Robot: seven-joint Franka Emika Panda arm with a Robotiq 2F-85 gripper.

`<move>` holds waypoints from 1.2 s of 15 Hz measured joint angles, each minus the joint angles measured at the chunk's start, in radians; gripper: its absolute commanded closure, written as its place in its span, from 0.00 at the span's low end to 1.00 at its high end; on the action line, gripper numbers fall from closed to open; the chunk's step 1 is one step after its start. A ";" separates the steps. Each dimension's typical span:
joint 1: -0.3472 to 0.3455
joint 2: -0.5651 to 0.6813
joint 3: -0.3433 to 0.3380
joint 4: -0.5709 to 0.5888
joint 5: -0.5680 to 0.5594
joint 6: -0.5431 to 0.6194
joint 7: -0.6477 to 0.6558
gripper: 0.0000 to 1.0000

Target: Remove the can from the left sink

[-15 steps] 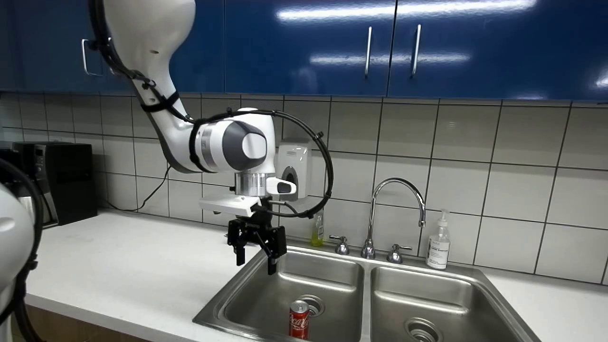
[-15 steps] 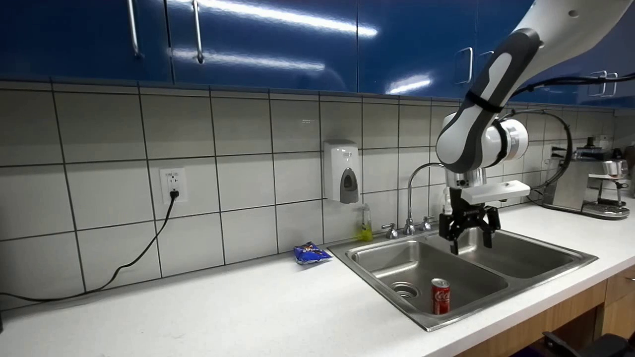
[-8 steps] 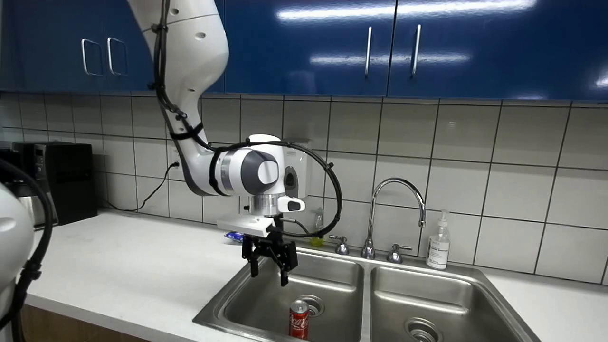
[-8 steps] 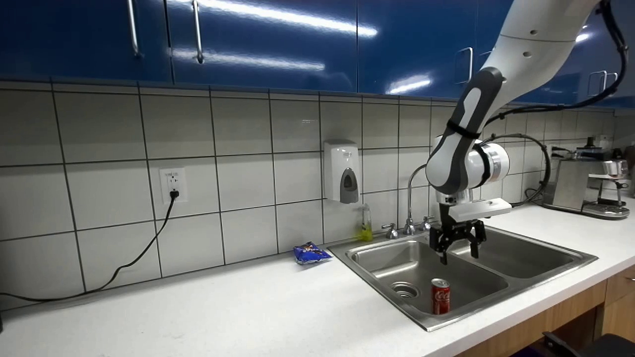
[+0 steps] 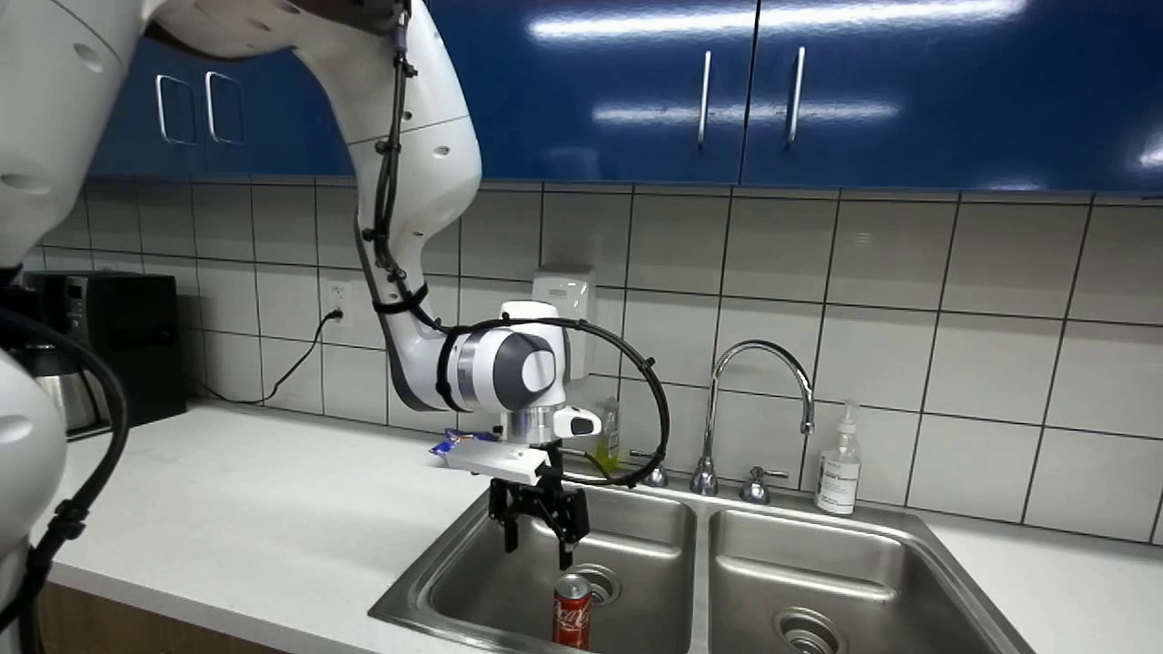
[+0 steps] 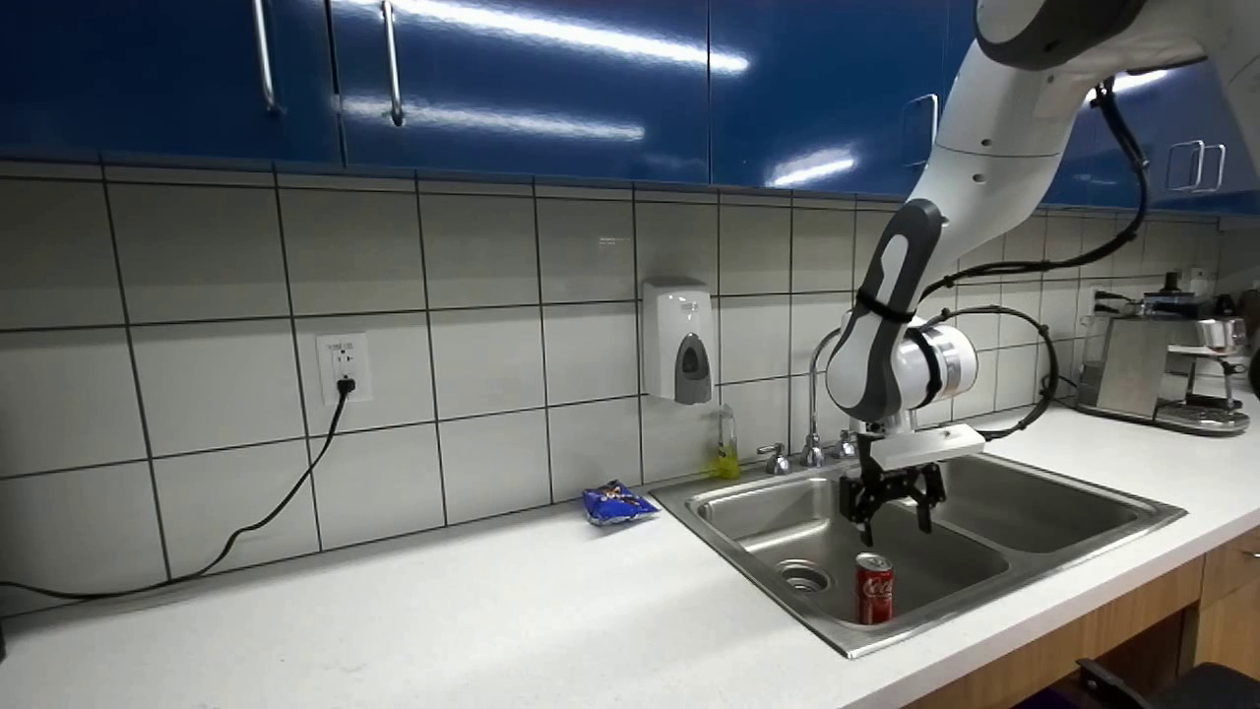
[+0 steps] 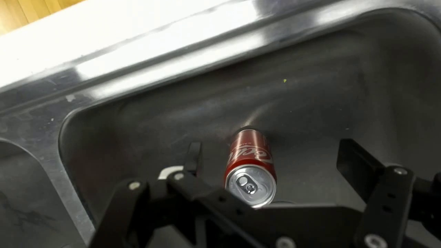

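A crumpled blue packet [image 6: 617,504] is seen on the flat white counter [image 6: 423,611]; a boxy white-and-grey dispenser [image 6: 665,330] is mounted on the white-tiled wall [image 6: 492,359] below glossy blue cabinets [image 6: 532,84].

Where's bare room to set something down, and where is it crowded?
Bare: a stretch of white countertop, bordered by the tiled wall, the blue packet and the left sink. Crowded: that sink, with the Coca-Cola can upright inside and the open gripper overhead; also behind it, where the faucet and yellow-liquid bottle stand.

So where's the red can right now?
In both exterior views, the can stands upright in the left sink, near the drain, below the open pincer.
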 measured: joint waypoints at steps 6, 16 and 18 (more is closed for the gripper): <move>0.000 0.119 -0.003 0.097 0.062 0.009 0.000 0.00; 0.001 0.225 -0.002 0.207 0.133 0.009 0.000 0.00; 0.001 0.247 -0.003 0.227 0.137 0.009 0.000 0.00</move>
